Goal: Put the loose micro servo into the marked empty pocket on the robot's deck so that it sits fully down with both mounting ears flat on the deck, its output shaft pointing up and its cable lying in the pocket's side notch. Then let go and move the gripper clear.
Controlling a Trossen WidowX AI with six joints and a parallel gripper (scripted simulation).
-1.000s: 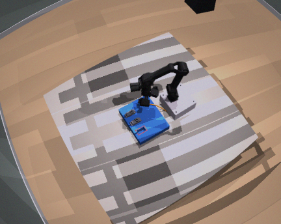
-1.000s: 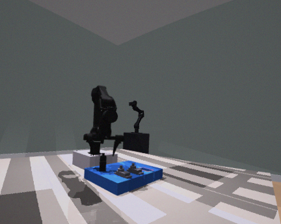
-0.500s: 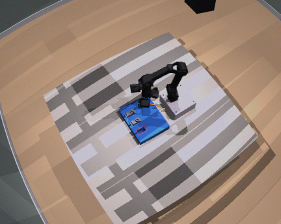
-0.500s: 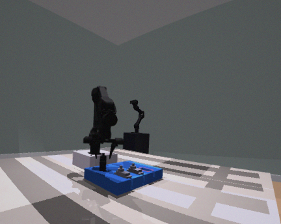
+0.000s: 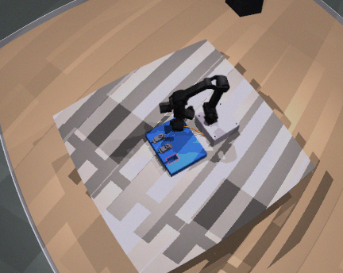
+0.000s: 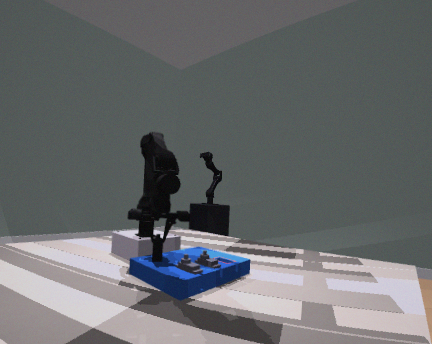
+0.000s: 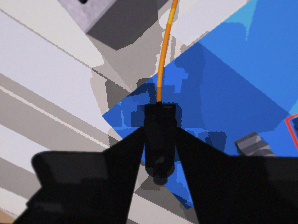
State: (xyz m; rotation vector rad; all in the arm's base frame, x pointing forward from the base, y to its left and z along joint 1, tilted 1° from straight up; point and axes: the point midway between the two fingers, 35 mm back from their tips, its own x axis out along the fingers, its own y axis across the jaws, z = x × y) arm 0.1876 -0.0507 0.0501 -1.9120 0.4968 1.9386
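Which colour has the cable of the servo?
Orange. The cable shows best in the wrist view, above the servo.

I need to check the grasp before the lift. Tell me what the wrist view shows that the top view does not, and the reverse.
Only the wrist view shows the grasp itself: the end effector is shut on the dark micro servo, whose orange cable curves away past the deck's edge.

Only the top view shows the whole layout: the red-marked empty pocket, the two seated servos beside it, the arm and its grey base block.

Both show the blue deck on the striped surface.
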